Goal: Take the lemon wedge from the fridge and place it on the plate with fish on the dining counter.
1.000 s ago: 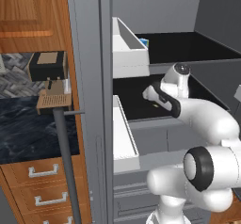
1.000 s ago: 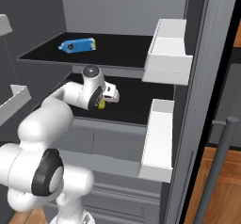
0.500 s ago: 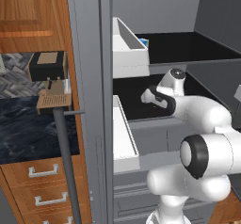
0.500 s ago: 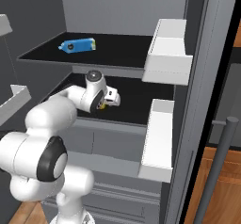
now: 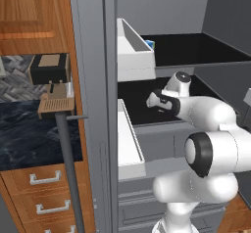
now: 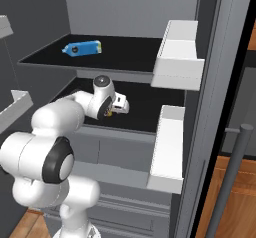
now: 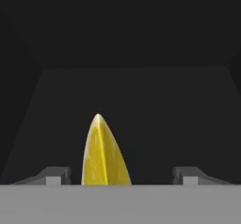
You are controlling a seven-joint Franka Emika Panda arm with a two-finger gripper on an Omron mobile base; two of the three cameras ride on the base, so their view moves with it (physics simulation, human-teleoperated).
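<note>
Closest to the hand camera, the two small dark fingertips (image 7: 56, 175) of the two-finger gripper (image 7: 121, 176) stand well apart, cut off by the view's lower edge, with the tiny bright yellow lemon wedge (image 7: 104, 155) between them; its base is cut off too, so whether either finger touches it cannot be told. The jaws are spread with gaps on both sides of the wedge, not clenched on it. The wedge stands point-up on the black middle shelf (image 6: 145, 113) of the tall grey double-door fridge (image 5: 93, 56), whose grey back wall is plain to see. In the right base view the gripper (image 6: 119, 105) reaches low over that shelf, the wedge too small to pick out there; in the left base view the gripper (image 5: 156, 100) is mostly hidden behind the arm's own wrist. Beside it sit the white door bins (image 6: 177, 57). Farther back, on the upper shelf, lies a blue rectangular carton (image 6: 82, 47) with a round dark mark; no writing is legible. Left of the fridge door, a dark boxy appliance (image 5: 49, 69) stands on a black marbled worktop (image 5: 29, 134).
</note>
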